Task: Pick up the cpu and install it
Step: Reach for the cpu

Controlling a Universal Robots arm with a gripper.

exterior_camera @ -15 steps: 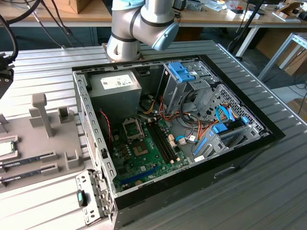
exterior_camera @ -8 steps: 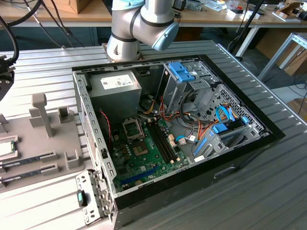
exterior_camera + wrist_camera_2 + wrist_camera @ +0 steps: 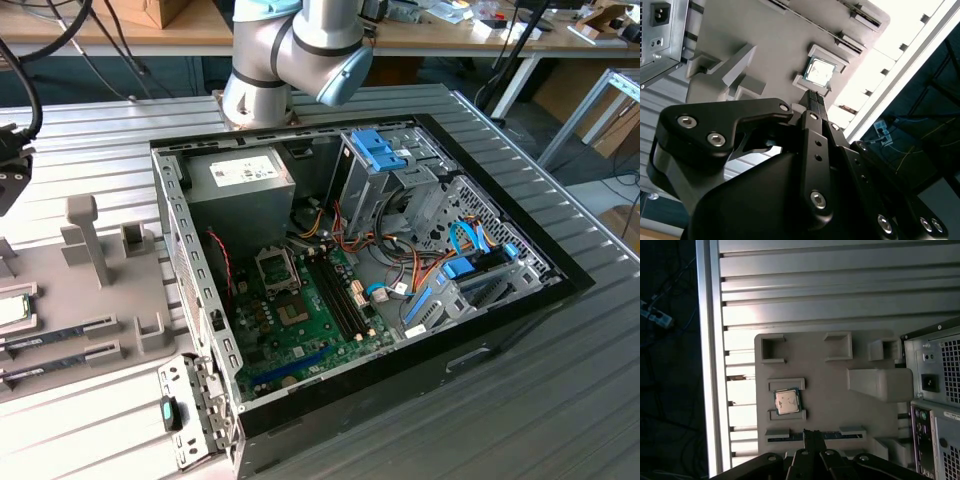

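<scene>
The cpu [image 3: 787, 401] is a small silvery square with a thin green rim. It lies flat in a framed pocket of the grey holder plate [image 3: 830, 390]. It also shows in the second wrist view [image 3: 819, 70] and at the exterior view's far left [image 3: 12, 310]. My gripper [image 3: 813, 432] hangs above the plate, its fingertips beside the cpu and clear of it. In both wrist views the two black fingers [image 3: 813, 107] are pressed together, shut on nothing.
The open computer case [image 3: 500, 320] lies to the exterior view's right of the plate. It holds the green motherboard [image 3: 300, 330], an empty socket [image 3: 277, 268] and the power-supply box [image 3: 245, 180]. Memory sticks [image 3: 60, 330] rest in the plate's slots. The table's edge [image 3: 707, 365] runs close by the plate's side away from the case.
</scene>
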